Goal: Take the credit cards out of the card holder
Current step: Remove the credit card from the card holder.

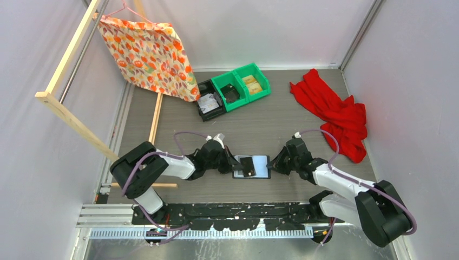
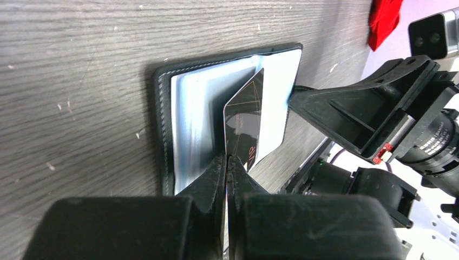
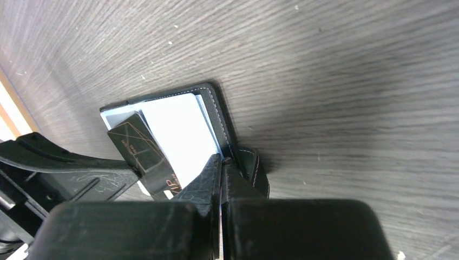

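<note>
The card holder (image 1: 262, 162), a black bifold wallet, lies open and flat on the table between both arms. My left gripper (image 1: 234, 162) is shut on a black card with gold lines (image 2: 246, 116) that sticks up at an angle from the glossy sleeves. My left gripper's tip also shows in the left wrist view (image 2: 227, 160). A white card (image 2: 276, 92) lies flat in the right half and also shows in the right wrist view (image 3: 178, 130). My right gripper (image 3: 222, 160) is shut on the wallet's right edge (image 3: 219, 108) beside the snap tab (image 3: 251, 168).
Two green bins (image 1: 241, 86) and a black bin (image 1: 210, 100) stand at the back centre. A red cloth (image 1: 335, 111) lies at the back right. An orange patterned cloth (image 1: 149, 54) hangs from a wooden frame (image 1: 70, 119) at the left.
</note>
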`<state>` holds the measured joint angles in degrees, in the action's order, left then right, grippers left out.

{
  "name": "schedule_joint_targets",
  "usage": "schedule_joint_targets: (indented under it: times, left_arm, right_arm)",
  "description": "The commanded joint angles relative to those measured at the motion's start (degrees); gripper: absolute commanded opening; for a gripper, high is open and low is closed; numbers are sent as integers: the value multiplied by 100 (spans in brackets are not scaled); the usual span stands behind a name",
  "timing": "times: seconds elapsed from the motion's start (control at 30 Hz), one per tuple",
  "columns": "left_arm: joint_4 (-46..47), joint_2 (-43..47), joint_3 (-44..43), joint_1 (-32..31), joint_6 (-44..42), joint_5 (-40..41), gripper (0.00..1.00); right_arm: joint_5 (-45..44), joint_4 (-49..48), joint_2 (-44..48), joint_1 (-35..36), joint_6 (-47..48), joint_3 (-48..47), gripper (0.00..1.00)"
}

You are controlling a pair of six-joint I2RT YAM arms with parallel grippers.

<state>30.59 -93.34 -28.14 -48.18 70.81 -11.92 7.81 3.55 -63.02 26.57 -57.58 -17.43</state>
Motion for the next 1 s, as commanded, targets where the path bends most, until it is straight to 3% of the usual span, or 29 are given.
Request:
schedule_joint_targets:
  times: [0.0, 0.6, 0.97]
  left_arm:
    - [-1273, 318, -201, 46, -486, 265, 0]
    - [-3297, 1490, -1088, 46, -1502, 180, 0]
    - [-3389, 1699, -1234, 55, -1557, 79, 1]
  right_arm:
    - [-440, 978, 225, -23, 264, -23, 1]
    - [-517, 1549, 638, -22, 572, -344, 1]
    - [-516, 1530, 611, -27, 577, -358, 1]
